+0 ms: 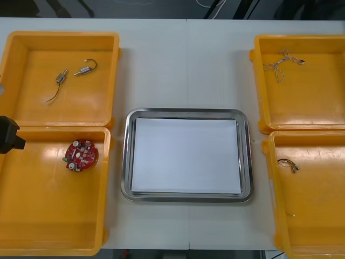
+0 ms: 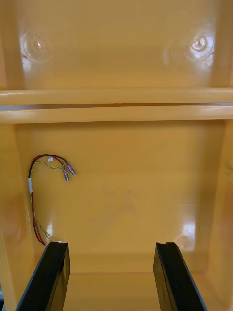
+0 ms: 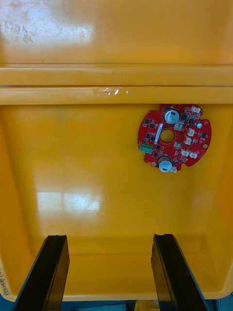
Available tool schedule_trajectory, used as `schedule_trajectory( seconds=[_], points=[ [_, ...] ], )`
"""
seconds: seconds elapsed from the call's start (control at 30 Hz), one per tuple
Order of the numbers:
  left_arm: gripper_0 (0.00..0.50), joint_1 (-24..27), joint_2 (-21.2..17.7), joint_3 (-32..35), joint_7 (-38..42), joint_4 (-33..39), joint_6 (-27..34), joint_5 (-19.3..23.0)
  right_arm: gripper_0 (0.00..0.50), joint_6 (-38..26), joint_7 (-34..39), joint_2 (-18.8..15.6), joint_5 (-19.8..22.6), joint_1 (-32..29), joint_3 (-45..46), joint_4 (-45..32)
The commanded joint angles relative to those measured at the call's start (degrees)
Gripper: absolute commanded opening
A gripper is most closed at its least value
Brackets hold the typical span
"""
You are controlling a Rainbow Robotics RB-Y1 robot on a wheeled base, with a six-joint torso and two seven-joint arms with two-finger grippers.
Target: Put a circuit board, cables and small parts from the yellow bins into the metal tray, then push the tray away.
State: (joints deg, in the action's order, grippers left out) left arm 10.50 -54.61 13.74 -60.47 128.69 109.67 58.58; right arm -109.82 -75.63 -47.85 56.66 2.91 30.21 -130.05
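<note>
- Metal tray (image 1: 125,156) sits mid-surface between 4 yellow bins, white inside, nothing in it. By that, no item has been moved across yet.
- Left hand (image 3: 109,238): fingers apart, holding nothing, poised over the near left bin (image 1: 32,216).
- Circuit board (image 3: 175,137): round, red, flat on that bin's floor, close to the wall shared with the far left bin (image 1: 32,102). It lies ahead of the left hand's fingers and off toward 1 side, not between them.
- Board handling, my guess: light and stiff, with raised parts on its face that look easy to damage. It lies flush on a glossy floor, so a finger may slip off. Best hold looks to be across the bare outer edge, clear of the 2 silver cans and the white connectors.
- Right hand (image 2: 111,245): also spread wide and empty, over the near right bin (image 1: 318,205).
- Red and yellow cable (image 2: 30,184): looped against that bin's side wall, beyond 1 finger. Likely limp and very light. Pinch the bunched run of wires, not the loose ends.
- Far right bin (image 1: 307,102): 1 thin pale cable (image 1: 280,63), colours unclear.
- Far left bin: 2 small metal parts (image 1: 85,69), each with a wire tail. Probably slick and prone to roll, so grip the body.
</note>
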Motion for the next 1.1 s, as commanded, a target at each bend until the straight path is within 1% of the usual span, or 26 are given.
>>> schedule_trajectory(
  seconds=[0.03, 1.1],
  points=[
    [0.500, -0.65, -0.49, 1.82, -3.78, 1.30, 0.33, -0.48, 0.500, -0.18, -3.29, -2.07, -0.50, 1.31, -0.59, -1.44],
    [0.500, -0.65, -0.49, 1.82, -3.78, 1.30, 0.33, -0.48, 0.500, -0.18, -3.29, -2.07, -0.50, 1.31, -0.59, -1.44]
  ],
)
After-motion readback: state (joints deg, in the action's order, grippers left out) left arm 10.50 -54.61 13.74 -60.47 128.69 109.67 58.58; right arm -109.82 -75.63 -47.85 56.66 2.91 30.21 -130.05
